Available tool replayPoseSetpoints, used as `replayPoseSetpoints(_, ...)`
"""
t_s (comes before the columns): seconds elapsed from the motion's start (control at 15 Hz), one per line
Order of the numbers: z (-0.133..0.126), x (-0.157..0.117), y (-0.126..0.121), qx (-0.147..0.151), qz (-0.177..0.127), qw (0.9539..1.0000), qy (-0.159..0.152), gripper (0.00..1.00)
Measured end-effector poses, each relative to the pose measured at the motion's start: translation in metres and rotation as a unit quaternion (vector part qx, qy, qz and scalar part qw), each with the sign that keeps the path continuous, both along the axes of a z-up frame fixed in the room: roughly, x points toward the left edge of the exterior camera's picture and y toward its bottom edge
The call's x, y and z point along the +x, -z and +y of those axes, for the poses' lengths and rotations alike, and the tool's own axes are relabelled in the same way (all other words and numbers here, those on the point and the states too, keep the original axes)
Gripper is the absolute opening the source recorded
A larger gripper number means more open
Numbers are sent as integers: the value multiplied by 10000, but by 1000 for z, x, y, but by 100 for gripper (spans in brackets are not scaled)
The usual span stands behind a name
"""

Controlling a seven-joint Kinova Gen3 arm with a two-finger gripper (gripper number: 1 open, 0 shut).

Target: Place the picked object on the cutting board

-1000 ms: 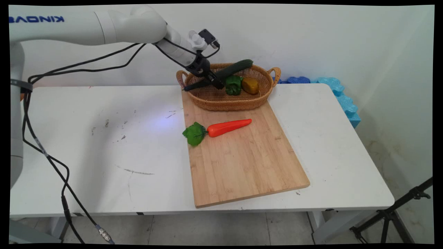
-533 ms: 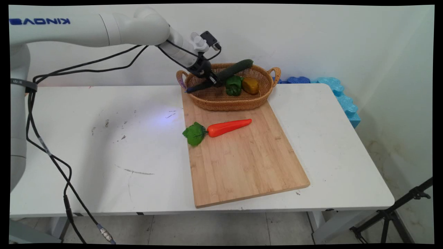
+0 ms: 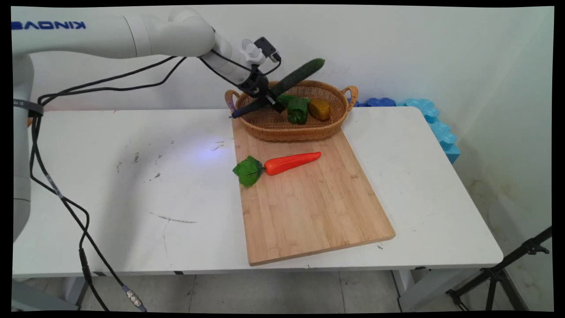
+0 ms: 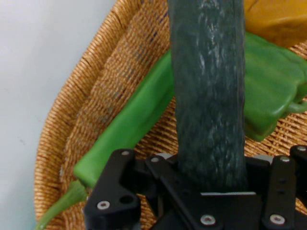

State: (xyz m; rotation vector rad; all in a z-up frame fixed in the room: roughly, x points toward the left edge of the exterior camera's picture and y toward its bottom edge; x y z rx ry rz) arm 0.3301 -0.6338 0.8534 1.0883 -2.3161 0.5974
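Note:
My gripper (image 3: 270, 98) is shut on a long dark green cucumber (image 3: 298, 75), gripping it near its middle. The cucumber slants up to the right above the wicker basket (image 3: 291, 132), its far end clear of the rim. In the hand view the cucumber (image 4: 208, 91) runs up the middle from the black linkage. Beneath it in the basket (image 4: 96, 96) lie a long green pepper (image 4: 129, 124), a green bell pepper (image 4: 271, 91) and a yellow pepper (image 4: 278, 19). The green bell pepper (image 3: 299, 109) and the yellow pepper (image 3: 319, 109) sit right of the gripper.
The basket stands at the far end of a wooden cutting board (image 3: 309, 212). An orange carrot (image 3: 291, 162) with green leaves lies across the board's upper part. Blue foam blocks (image 3: 435, 123) line the table's far right edge. A black tripod (image 3: 507, 274) stands on the floor at lower right.
The cucumber has come up off the basket's far rim and now tilts more steeply in the gripper. The gripper itself has stayed at about the same height.

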Motion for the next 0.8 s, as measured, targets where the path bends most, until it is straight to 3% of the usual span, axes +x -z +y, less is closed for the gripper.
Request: replayPoseSetpoints(0.8, 25, -3, -49, -266, 93, 9995, 123, 0)
